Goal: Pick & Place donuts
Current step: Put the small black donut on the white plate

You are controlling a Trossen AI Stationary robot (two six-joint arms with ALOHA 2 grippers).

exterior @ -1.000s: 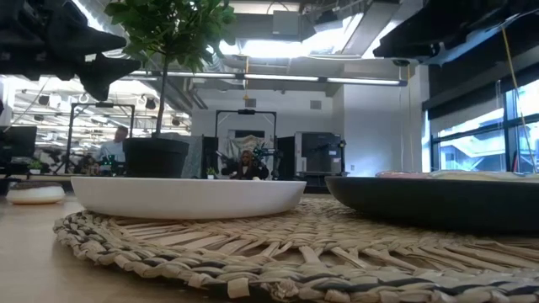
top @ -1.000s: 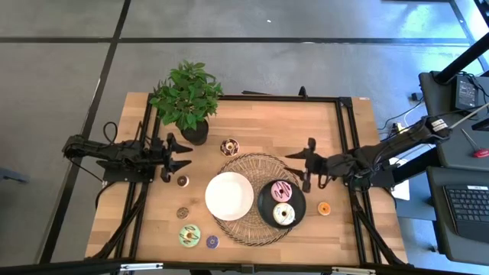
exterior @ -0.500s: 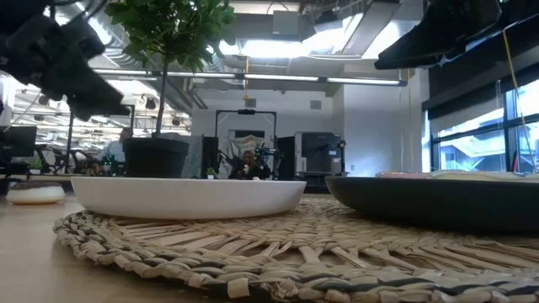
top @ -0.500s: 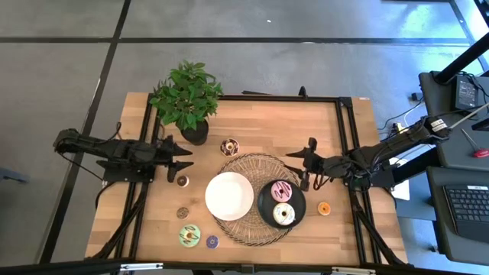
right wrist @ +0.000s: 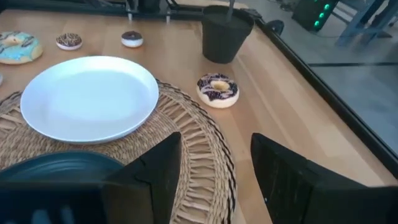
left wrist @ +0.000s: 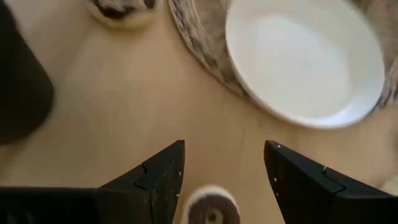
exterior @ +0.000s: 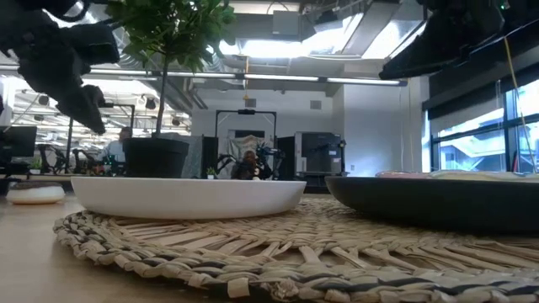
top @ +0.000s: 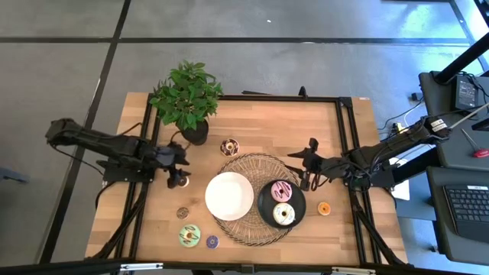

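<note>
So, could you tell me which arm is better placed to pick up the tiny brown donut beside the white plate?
The left arm. Its gripper hangs open right over the tiny brown donut, which shows between its fingers in the wrist view. The right gripper sits across the woven mat, near the black plate.

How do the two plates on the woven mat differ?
The white plate is empty; the black plate holds two donuts, a pink one and a cream one. The white plate looks slightly larger and sits on the mat's left part; the black one overlaps the mat's right edge. Both are round.
</note>
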